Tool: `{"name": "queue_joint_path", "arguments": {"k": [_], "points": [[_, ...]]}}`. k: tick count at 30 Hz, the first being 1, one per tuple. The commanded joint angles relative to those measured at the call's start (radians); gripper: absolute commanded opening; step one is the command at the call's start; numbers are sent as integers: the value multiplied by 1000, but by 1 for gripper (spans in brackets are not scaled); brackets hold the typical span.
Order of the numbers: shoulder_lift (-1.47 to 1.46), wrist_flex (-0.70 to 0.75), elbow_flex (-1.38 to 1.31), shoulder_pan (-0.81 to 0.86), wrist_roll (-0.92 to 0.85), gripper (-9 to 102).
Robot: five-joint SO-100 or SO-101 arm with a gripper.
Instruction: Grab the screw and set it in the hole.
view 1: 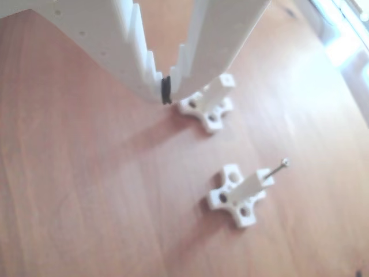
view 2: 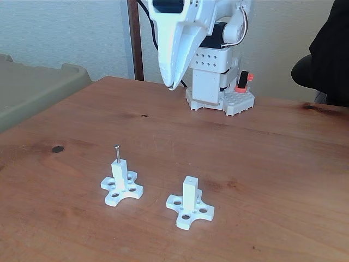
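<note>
My jaws (view 2: 171,84) hang pressed together, high over the bench (view 2: 262,158); the screw (view 2: 116,153) in the left post (view 2: 119,174) looks light, stiff, slippery, so I would pinch its exposed shank just under the head.

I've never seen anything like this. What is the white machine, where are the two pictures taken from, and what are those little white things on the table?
The white machine is a small robot arm bolted near the far edge of a wooden table. Its pointed end is a two-finger gripper, a kind of pincer. Its fingers look closed together and it holds nothing.

The fixed view is taken from in front of the table. The other view looks down past the gripper at the tabletop.

On the table stand two small white stands, each a cross-shaped base with an upright post. One stand has a thin silver screw sticking up out of its post. The second stand has an empty hole in its top.
</note>
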Motion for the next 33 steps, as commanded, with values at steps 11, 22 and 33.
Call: {"name": "queue_joint_path", "arguments": {"k": [11, 22, 33], "points": [[-440, 57, -485, 2, 17, -4], [-663, 115, -701, 12, 17, -4], [-842, 109, -796, 38, 25, -4]]}}
